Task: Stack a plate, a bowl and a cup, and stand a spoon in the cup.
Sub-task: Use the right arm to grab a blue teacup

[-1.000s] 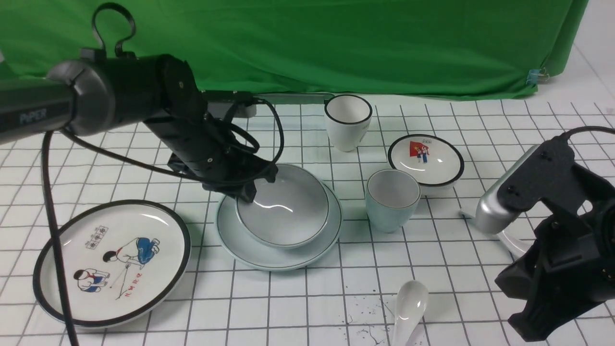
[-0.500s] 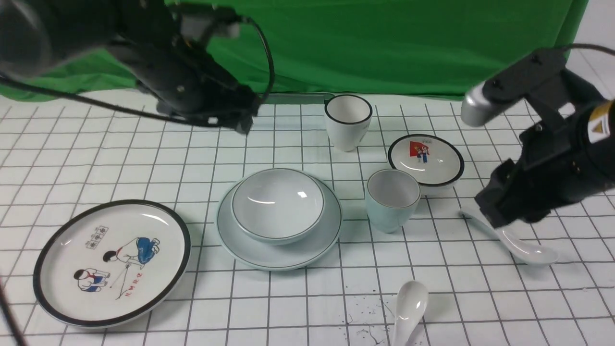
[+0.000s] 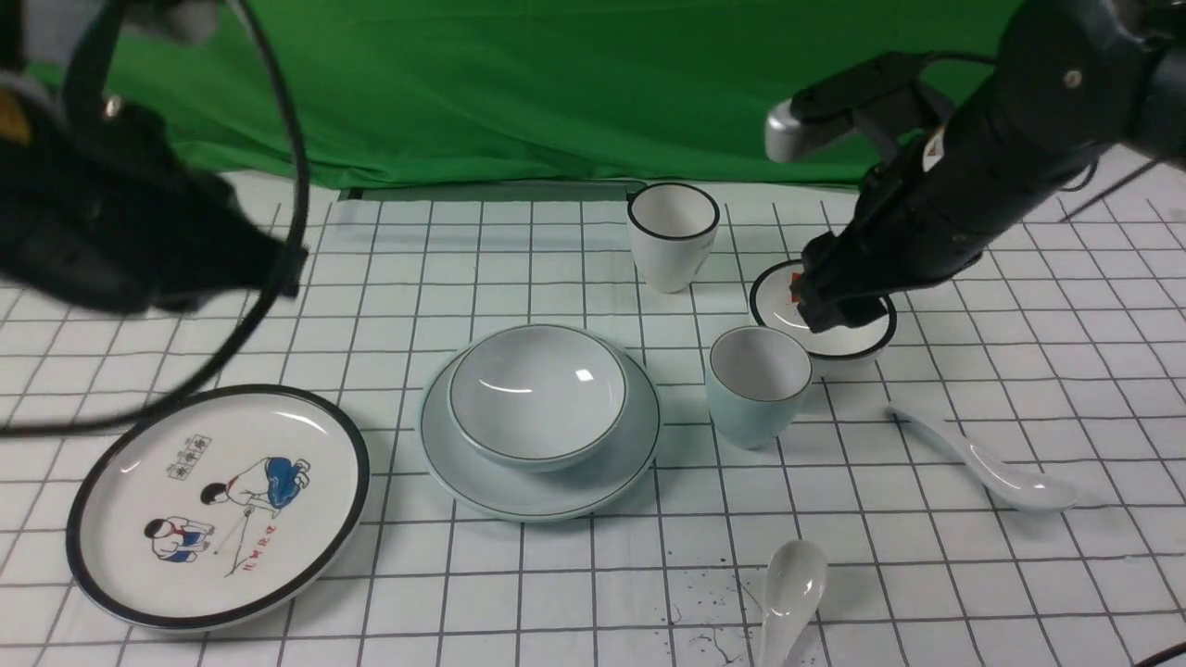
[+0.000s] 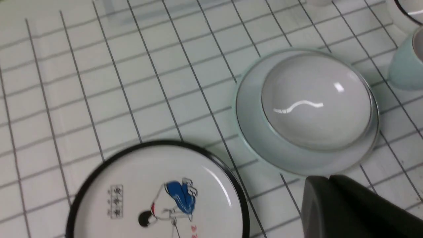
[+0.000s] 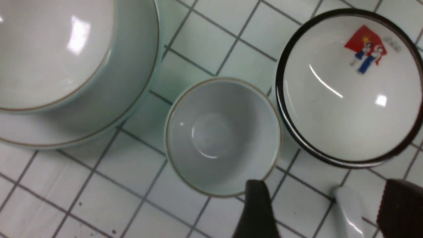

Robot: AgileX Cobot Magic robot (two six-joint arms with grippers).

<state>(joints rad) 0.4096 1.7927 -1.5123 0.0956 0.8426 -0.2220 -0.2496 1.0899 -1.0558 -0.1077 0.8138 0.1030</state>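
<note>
One cup (image 5: 223, 135), just beside right end effector (image 5: 325, 215), fingers (image 5: 256, 211) spread

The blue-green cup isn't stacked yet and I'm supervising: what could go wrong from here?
The cup stands close beside the picture bowl, so a finger of the open right pincer could knock that bowl. The glossy cup could also slip or tip inside the grey-green bowl.

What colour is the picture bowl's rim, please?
Black; the picture bowl shows best in the right wrist view.
</note>
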